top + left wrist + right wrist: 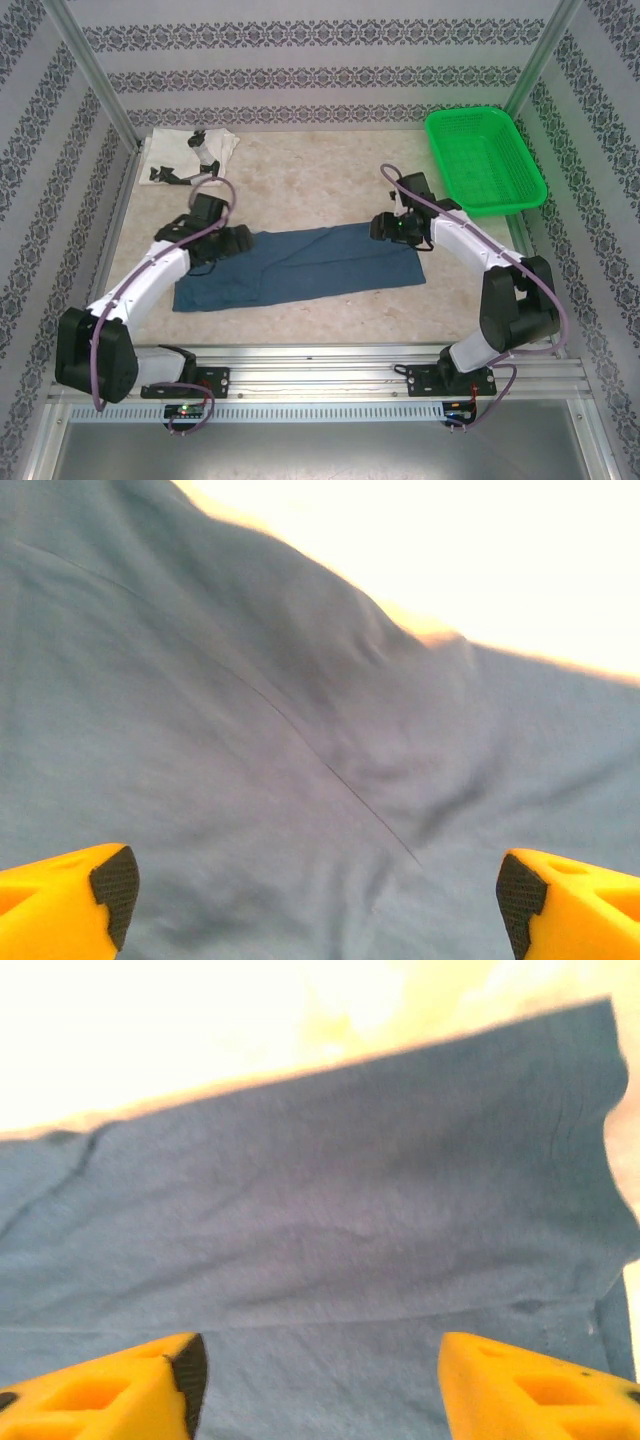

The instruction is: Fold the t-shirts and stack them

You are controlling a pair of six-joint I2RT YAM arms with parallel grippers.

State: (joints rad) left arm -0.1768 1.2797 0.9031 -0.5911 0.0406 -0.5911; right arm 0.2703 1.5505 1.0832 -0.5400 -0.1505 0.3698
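The left arm (150, 272) rises from its base at the near edge of the worktop (330, 190), bends at the elbow and leans inward. Its left tool (233, 241) sits low over the left end of the shirt (300, 265), aimed down at the cloth, with its yellow fingers (70, 905) spread wide and nothing between them. The right arm (475, 248) bends the opposite way, and its right tool (386, 228) is over the shirt's far right corner, also aimed down, fingers (120, 1390) apart and gripping no cloth.
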